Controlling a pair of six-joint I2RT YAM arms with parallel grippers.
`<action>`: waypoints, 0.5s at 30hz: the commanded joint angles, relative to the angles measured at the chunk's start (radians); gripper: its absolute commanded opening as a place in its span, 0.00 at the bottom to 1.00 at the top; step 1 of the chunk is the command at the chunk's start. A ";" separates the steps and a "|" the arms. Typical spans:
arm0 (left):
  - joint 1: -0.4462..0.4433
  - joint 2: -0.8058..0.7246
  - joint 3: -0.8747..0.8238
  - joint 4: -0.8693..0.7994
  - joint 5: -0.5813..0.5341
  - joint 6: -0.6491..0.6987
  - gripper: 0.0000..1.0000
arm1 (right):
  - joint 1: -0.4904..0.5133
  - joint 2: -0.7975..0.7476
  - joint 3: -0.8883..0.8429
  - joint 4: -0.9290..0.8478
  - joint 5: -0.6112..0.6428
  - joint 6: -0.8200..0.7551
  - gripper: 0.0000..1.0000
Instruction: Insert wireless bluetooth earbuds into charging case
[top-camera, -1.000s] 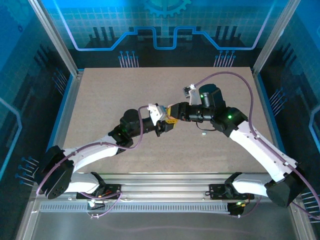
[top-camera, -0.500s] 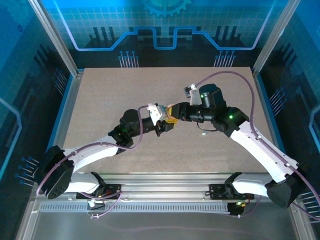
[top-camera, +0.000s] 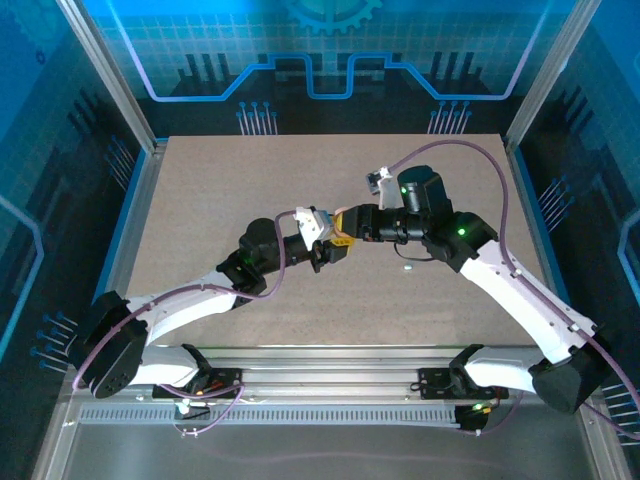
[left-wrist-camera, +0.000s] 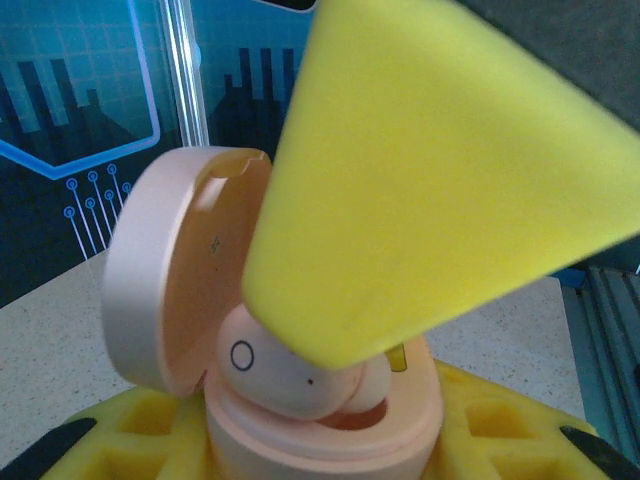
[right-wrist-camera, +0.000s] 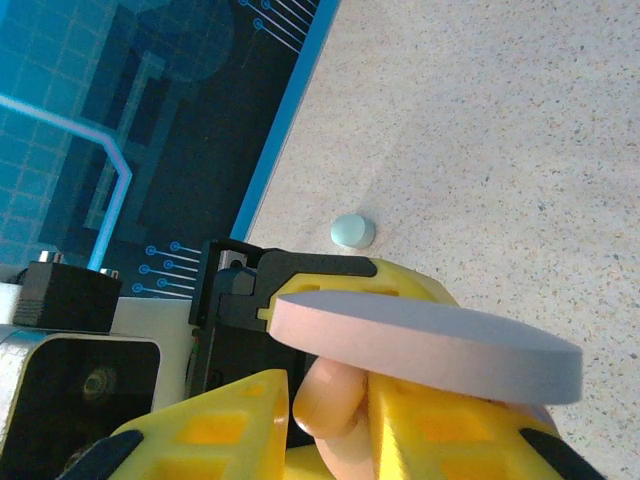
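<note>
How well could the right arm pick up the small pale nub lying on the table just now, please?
Probably not yet. The nub lies bare and close by, but the right gripper is busy with an earbud at the open case, so it is not free.

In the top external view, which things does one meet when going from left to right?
Left arm's base → left wrist camera → right wrist camera → pale nub lying on the table → right arm's base.
</note>
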 joint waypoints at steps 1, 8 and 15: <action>-0.007 -0.002 0.022 0.143 0.007 -0.030 0.34 | 0.021 0.028 0.008 -0.047 -0.064 -0.023 0.28; -0.007 0.002 0.013 0.175 -0.006 -0.044 0.34 | 0.016 0.009 0.029 -0.117 -0.028 -0.053 0.28; -0.007 -0.001 0.009 0.183 -0.009 -0.043 0.34 | 0.016 0.014 0.050 -0.165 0.004 -0.063 0.29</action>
